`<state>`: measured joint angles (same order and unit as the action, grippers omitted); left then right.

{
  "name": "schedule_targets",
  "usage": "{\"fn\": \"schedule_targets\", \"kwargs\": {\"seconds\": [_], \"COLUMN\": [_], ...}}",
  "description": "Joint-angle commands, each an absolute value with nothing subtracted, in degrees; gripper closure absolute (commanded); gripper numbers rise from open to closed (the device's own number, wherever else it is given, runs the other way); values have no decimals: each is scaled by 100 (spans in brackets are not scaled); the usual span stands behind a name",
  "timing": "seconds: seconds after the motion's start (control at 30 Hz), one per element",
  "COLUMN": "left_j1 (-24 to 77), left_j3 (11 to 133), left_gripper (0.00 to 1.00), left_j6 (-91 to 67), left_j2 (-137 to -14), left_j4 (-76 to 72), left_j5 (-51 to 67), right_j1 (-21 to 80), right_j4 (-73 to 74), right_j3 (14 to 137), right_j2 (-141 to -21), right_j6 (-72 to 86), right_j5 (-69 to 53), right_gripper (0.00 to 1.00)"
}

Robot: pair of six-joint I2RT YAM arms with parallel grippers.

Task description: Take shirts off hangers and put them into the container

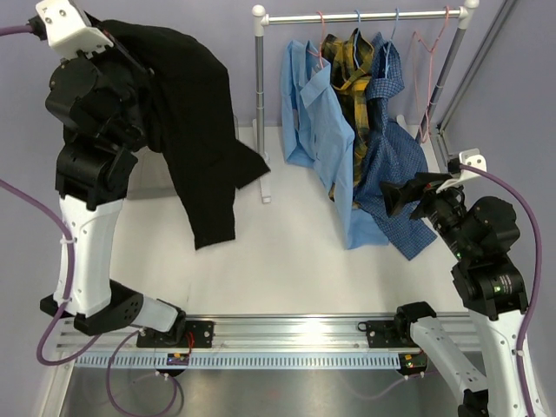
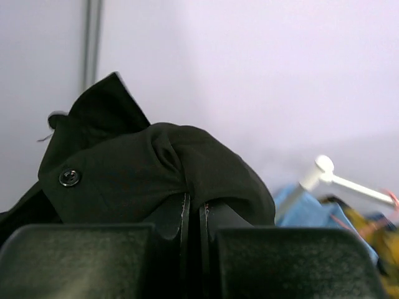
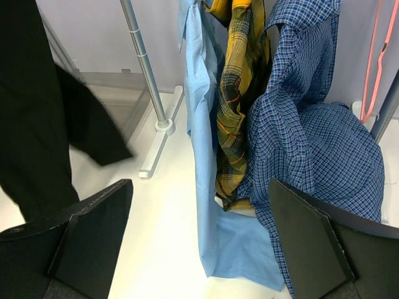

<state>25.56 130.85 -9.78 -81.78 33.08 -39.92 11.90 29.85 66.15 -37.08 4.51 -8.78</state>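
White tabletop [image 1: 287, 252] and lilac walls frame the rail [image 1: 365, 16], where three shirts [image 1: 347, 130] hang. Your black shirt [image 1: 195, 113] dangles limp and light from the left gripper [image 2: 193, 215], clenched on a bunched fold by a button, near the container [image 1: 149, 178] at far left. It will likely drape and slide, so pinch gathered cloth near the collar. Your right gripper [image 3: 199, 243] gapes empty, facing the dark blue check shirt [image 3: 312, 124].

**Arm and tool status**

I have the left arm [image 1: 87, 217] raised high with its forearm upright. The left tool [image 2: 194, 208] is clamped tight on the black shirt [image 2: 137, 168]. The right arm [image 1: 486, 261] sits low with its elbow bent. The right tool [image 3: 199, 193] has its jaws spread wide, gripping nothing.
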Motion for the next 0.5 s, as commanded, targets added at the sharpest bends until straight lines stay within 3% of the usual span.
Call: {"fn": "schedule_targets", "kwargs": {"seconds": [0.0, 0.17, 0.47], "left_j1": [2068, 1311, 317], "left_j3": [12842, 11842, 10162], "left_gripper": [100, 100, 100], "left_j6": [-123, -351, -1204], "left_j2": [-8341, -8367, -8903], "left_j4": [1725, 784, 844], "left_j5": [-3561, -3077, -2549], "right_j1": [1257, 1257, 1266], "right_j4": [2944, 2944, 2962], "right_j3": [6566, 6443, 6293], "right_j2": [-3735, -3700, -3700], "right_j6": [527, 475, 404], "right_j5": [-1107, -1116, -1072], "right_gripper": [1, 0, 1]}}
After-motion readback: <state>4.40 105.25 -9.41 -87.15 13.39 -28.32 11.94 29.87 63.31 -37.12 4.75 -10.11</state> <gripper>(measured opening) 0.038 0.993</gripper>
